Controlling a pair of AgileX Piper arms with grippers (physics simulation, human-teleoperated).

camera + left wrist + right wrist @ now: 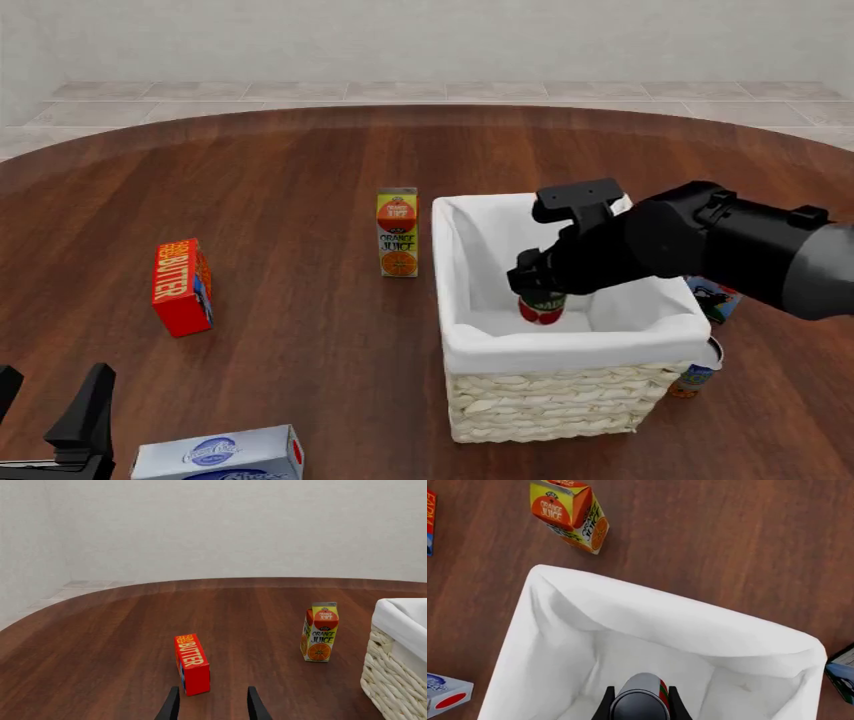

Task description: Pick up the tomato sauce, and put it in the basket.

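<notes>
R gripper [640,706] had its fingers clamped on the tomato sauce [541,306], can hanging inside the basket [577,400], above the lining. L gripper [212,704] sat parted w/ nothing in it, butter box [192,664] at 11 o'clock of it.

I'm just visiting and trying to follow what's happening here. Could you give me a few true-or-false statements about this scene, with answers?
1. The right pincer grips the small red-labelled tomato sauce can. True.
2. That can hangs over the bare wooden table. False: it is over the pale wicker basket.
3. The orange juice carton lies flat. False: it stands upright.
4. The left pincer holds nothing. True.
</notes>
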